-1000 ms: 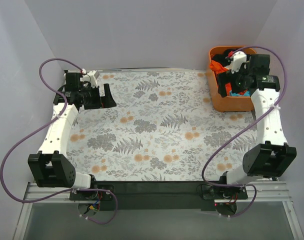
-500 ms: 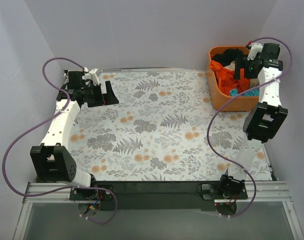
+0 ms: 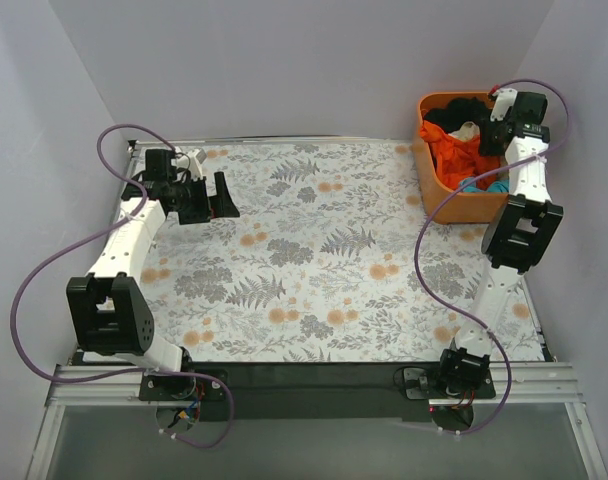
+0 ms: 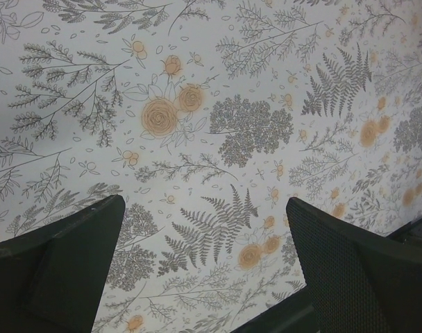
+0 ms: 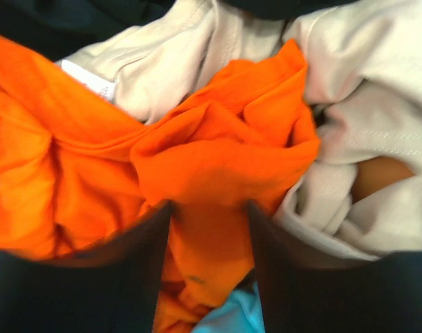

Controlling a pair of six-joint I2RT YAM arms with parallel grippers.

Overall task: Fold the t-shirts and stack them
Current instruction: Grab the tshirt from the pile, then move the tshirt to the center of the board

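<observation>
The tabletop [image 3: 314, 290] is covered with a matt sheet printed with ferns and flowers, smooth and flat. At the upper right of the overhead frame, the basket [image 3: 464, 208] is rigid orange plastic with a smooth, slightly shiny wall. The orange t-shirt [image 5: 218, 159] is soft matt cloth, heavily creased. The beige t-shirt [image 5: 357, 104] is soft cloth with stitched seams. The left tool [image 4: 204, 208] has matt black plastic fingers [image 4: 350, 270], and the one at the right of the frame is finely pitted. The rail [image 3: 554, 385] along the bottom looks like ribbed bare metal.
</observation>
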